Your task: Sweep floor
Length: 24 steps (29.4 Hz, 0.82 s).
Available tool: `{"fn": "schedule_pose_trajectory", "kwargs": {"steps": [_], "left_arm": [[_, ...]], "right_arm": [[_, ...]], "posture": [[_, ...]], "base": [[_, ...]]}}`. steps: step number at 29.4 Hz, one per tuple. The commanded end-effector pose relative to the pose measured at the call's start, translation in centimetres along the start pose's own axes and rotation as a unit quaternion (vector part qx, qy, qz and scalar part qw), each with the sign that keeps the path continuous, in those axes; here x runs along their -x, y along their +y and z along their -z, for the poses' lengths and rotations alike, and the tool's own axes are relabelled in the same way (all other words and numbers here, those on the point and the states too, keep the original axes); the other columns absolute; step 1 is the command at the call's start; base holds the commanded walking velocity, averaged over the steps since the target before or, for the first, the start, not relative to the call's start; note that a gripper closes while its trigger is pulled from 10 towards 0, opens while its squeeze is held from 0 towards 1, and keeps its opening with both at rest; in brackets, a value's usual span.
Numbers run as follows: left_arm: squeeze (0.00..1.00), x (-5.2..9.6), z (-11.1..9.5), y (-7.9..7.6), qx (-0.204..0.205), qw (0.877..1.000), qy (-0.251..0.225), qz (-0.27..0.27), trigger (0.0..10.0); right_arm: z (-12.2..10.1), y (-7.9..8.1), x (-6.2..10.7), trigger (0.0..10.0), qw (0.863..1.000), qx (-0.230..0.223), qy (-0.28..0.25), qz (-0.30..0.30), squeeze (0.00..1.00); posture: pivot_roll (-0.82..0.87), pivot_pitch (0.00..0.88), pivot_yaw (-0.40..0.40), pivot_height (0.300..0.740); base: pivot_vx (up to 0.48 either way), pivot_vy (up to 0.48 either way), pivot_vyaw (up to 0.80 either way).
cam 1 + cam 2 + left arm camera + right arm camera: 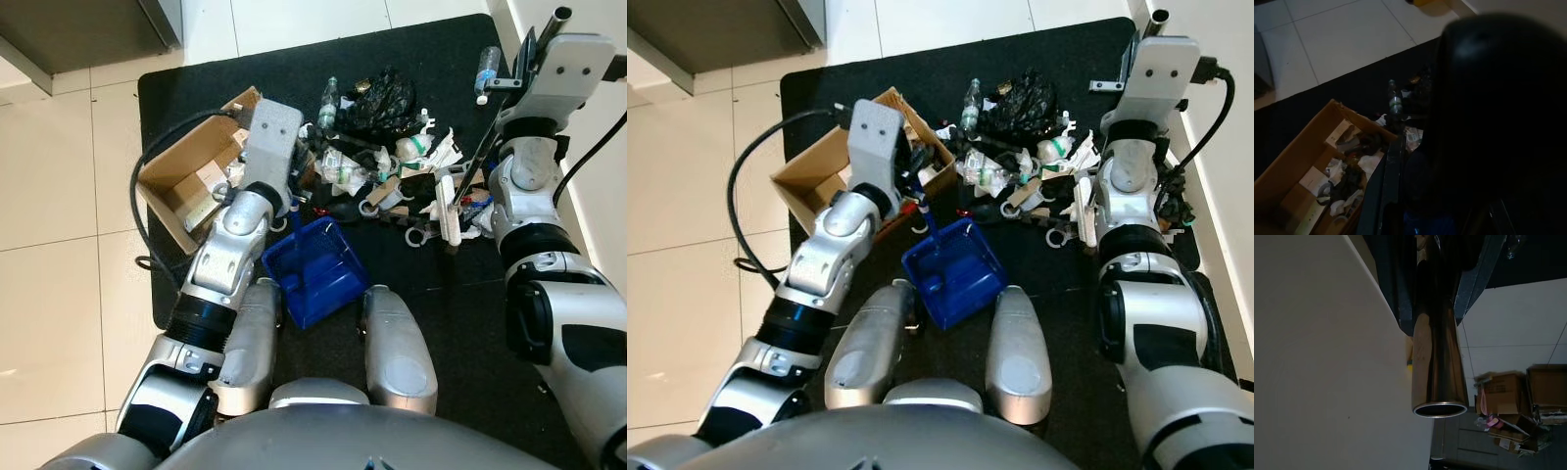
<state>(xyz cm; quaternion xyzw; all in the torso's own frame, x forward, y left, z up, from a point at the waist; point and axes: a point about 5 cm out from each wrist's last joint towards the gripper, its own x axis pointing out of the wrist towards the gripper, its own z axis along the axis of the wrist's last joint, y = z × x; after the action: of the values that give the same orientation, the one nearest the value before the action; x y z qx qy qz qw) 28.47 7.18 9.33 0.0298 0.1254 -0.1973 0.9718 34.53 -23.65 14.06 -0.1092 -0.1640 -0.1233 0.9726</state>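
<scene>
Litter pile on black mat, between both end effectors. Right end effector clamped on broom's metal handle; left end effector grips blue dustpan just below it. Risk: hard stroke scatters bottles past the pan

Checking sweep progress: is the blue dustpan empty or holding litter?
Empty: the blue dustpan's floor shows bare blue, and the litter pile lies beyond it on the black mat.

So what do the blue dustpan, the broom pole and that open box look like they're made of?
Dustpan: likely moulded plastic, by its even glossy blue and thin walls.
Broom pole: looks like polished metal tube, given its mirror sheen and hollow open end; the right gripper is clamped on it.
Box: corrugated cardboard, matte brown, with folded flaps.
The left gripper holds the dustpan's handle.
</scene>
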Motion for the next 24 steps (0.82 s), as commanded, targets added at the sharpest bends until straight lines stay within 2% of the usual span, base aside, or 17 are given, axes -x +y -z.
{"fn": "schedule_pose_trajectory", "kwargs": {"steps": [1, 2, 6, 10, 15, 20, 24], "left_arm": [[0.00, 0.2, 0.1, 0.4, -0.009, 1.000, -0.004, -0.007, 10.0], [0.00, 0.2, 0.3, 0.7, -0.032, 0.999, -0.003, -0.023, 10.0], [0.00, 0.3, 0.6, 0.8, -0.050, 0.998, -0.004, -0.029, 10.0], [0.00, 0.3, 0.3, 1.8, -0.067, 0.994, -0.023, -0.079, 10.0], [0.00, 0.0, -0.1, 2.4, -0.055, 0.994, -0.026, -0.094, 10.0], [0.00, -0.4, 0.9, 1.9, -0.045, 0.995, -0.007, -0.091, 10.0], [0.00, -0.6, 0.3, 1.6, -0.031, 0.995, -0.022, -0.092, 10.0]], "right_arm": [[-0.1, -0.1, 0.1, 10.0, 1.000, 0.000, -0.009, 0.002, 0.00], [-0.1, 0.0, 0.1, 10.0, 1.000, 0.000, -0.009, 0.002, 0.00], [-0.1, 0.0, 0.1, 10.0, 1.000, -0.001, -0.010, 0.001, 0.00], [-0.2, -0.1, 0.0, 10.0, 1.000, -0.001, -0.012, 0.002, 0.00], [-0.6, -0.7, -0.2, 10.0, 1.000, 0.002, -0.021, 0.007, 0.00], [-1.2, -1.0, -0.6, 10.0, 0.999, 0.001, -0.037, 0.011, 0.00], [-1.1, -1.0, -0.5, 10.0, 0.999, 0.001, -0.037, 0.010, 0.00]], "posture": [[0.09, 0.159, 0.076, 0.740], [0.09, 0.158, 0.076, 0.740], [0.09, 0.158, 0.074, 0.740], [0.09, 0.159, 0.074, 0.740], [0.09, 0.160, 0.071, 0.740], [0.08, 0.160, 0.074, 0.740], [0.08, 0.159, 0.074, 0.740]], "base": [[0.000, 0.000, 0.00], [0.000, 0.000, 0.00], [0.000, 0.000, 0.00], [0.000, 0.000, 0.00], [0.000, 0.000, 0.00], [0.000, 0.000, 0.00], [0.000, 0.000, 0.00]]}}
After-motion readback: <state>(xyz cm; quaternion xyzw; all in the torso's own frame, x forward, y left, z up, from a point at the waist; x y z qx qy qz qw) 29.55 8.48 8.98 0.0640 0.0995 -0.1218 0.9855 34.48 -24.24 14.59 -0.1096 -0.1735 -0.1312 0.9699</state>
